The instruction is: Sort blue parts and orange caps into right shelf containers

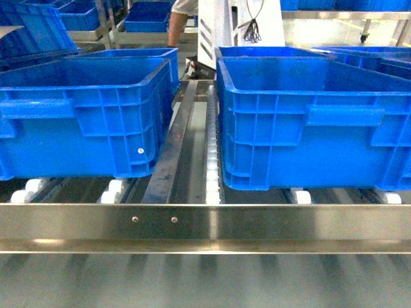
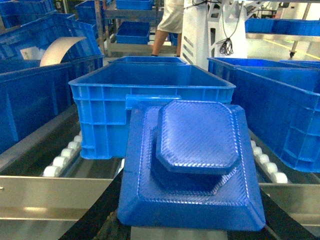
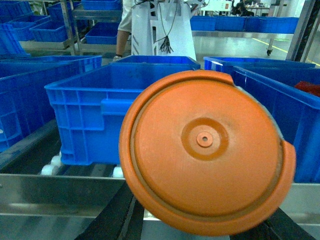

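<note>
Left wrist view: the blue stepped plastic part fills the frame before a deep blue ribbed crate, apparently carried for dropping in; the right wrist view likewise shows the round orange plastic cap. Each gripper is closed on its part.

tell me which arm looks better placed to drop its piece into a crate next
Hard to separate, slightly the left. Its blue part sits squarely before an open blue crate, while the right's orange cap hangs off another crate's corner. Neither gripper shows in the head view.
</note>
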`<state>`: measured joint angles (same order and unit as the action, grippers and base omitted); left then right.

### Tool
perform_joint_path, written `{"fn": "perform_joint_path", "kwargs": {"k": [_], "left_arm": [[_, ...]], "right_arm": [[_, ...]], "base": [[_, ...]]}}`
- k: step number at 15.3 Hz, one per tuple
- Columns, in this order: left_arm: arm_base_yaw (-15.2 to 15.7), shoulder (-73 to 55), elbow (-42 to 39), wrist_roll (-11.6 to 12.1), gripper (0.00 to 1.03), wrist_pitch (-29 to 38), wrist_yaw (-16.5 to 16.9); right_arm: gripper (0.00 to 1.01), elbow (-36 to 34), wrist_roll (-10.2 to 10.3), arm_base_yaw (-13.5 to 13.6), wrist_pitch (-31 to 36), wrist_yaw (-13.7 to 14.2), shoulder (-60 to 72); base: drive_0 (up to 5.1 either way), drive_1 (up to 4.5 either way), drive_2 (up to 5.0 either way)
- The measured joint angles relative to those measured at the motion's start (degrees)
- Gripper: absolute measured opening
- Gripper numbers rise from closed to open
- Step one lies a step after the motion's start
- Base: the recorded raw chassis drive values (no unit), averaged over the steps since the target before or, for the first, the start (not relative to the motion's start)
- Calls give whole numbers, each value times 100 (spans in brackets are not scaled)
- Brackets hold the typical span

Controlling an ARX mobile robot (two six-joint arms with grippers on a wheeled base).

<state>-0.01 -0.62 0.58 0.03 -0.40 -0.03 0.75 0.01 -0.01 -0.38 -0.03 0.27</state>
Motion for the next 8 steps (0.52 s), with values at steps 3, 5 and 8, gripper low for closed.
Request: {"fn": "perform_joint_path", "kwargs": {"k": [3, 5, 8], "left_arm": [[0, 0, 0, 0, 43, 0, -2], [0, 0, 0, -2, 43, -2, 0], [0, 0, 0, -2, 43, -7, -4]], "right_arm": [[41, 0, 0, 0, 15, 2, 0], [41, 0, 0, 0, 4, 4, 0], [41, 0, 0, 0, 7, 0, 0]], "base": [[2, 412, -409], [6, 417, -404], [1, 137, -135]]}}
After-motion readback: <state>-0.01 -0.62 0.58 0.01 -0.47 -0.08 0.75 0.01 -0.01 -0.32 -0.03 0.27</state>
